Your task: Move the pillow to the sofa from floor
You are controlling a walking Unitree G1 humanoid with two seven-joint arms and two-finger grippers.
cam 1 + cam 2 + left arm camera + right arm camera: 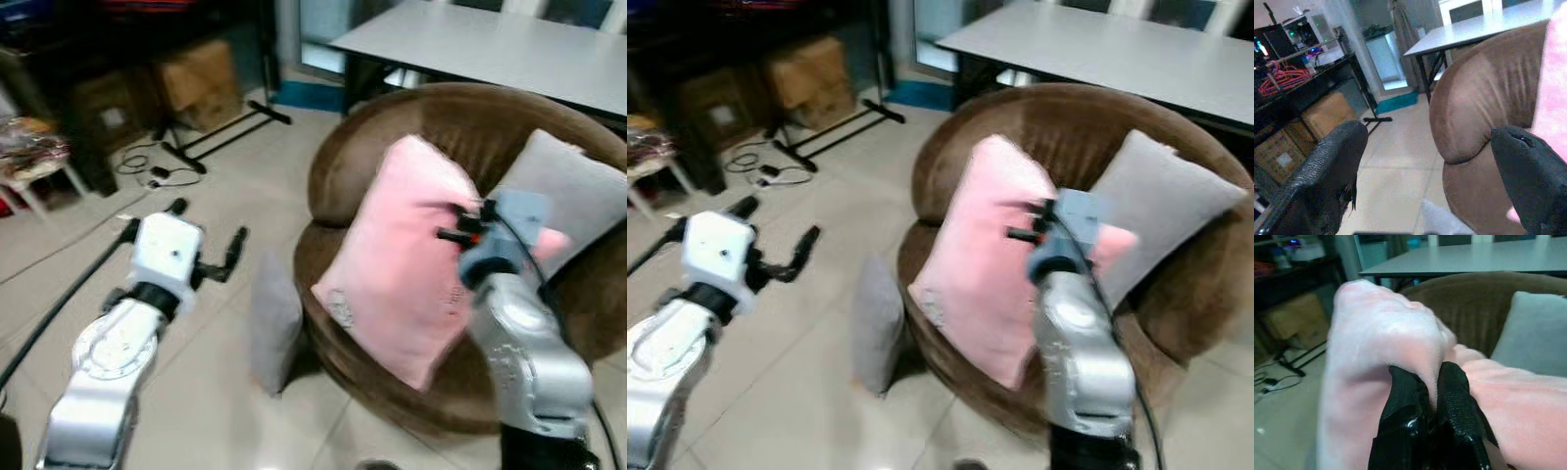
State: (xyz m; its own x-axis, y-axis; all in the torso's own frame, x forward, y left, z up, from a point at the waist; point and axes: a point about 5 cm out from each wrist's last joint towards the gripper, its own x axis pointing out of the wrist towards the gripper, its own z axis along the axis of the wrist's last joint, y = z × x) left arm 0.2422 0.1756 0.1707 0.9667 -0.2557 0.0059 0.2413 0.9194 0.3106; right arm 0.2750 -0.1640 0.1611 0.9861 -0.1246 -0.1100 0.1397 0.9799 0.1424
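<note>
The right gripper (1432, 396) pinches the soft pink square pillow (407, 259), which is held long-axis upright just ahead over the round brown sofa (392, 127); the left gripper (201, 240) hangs spread, farther off.

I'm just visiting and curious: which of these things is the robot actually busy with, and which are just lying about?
Part of the job:
- pink pillow, pinched by the right gripper
- brown sofa it is held over
- left gripper, open over the floor
- grey cushion on the floor

Just lying about:
- grey pillow on the sofa
- table
- cardboard boxes

Right pincer (1431, 396) pinched closed on fabric; left pincer (209, 235) spread wide, extended forward.
</note>
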